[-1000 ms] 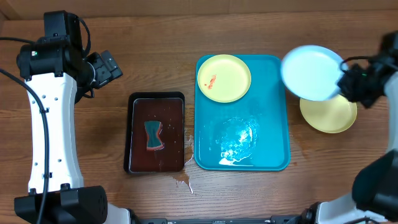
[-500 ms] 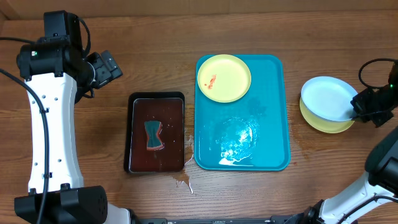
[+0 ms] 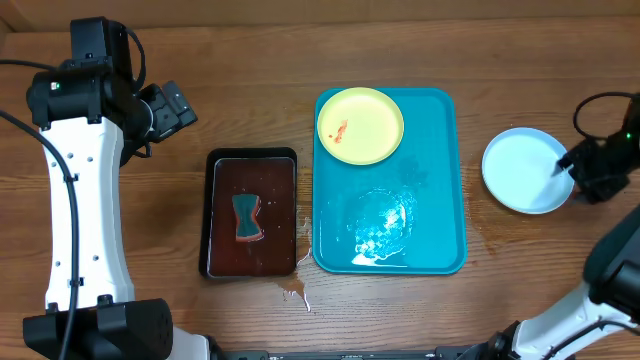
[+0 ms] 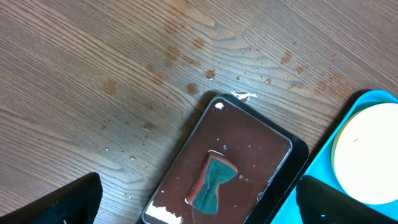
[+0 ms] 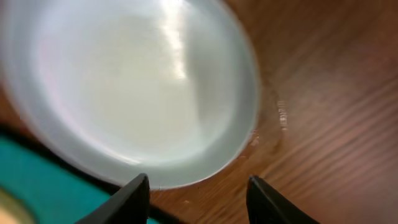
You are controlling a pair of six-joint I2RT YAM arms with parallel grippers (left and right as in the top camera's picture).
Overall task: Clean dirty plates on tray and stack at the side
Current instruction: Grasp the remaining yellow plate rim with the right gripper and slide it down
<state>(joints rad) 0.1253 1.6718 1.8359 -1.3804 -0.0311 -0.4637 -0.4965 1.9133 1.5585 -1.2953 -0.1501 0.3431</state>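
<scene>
A pale yellow-green plate point(image 3: 360, 125) with a red-orange smear lies at the far end of the turquoise tray point(image 3: 440, 235). The pale blue-white plate point(image 3: 525, 170) lies flat on the table right of the tray and covers the other yellow-green plate, which is hidden. My right gripper point(image 3: 578, 170) is open at this plate's right edge. In the right wrist view the plate point(image 5: 124, 87) fills the frame above the spread fingers point(image 5: 199, 199). My left gripper point(image 3: 175, 105) is open and empty, high over the table's left side.
A black tray point(image 3: 250, 170) of dark liquid with a green sponge point(image 3: 246, 217) stands left of the turquoise tray. The left wrist view shows that tray point(image 4: 261, 140) and sponge point(image 4: 214, 183). Water point(image 3: 385, 225) pools on the turquoise tray. A small spill point(image 3: 295, 290) lies near the front.
My right gripper carried the blue-white plate down onto the yellow-green plate at the right, let it go and drew back to the plate's right edge. The left arm has not moved.
</scene>
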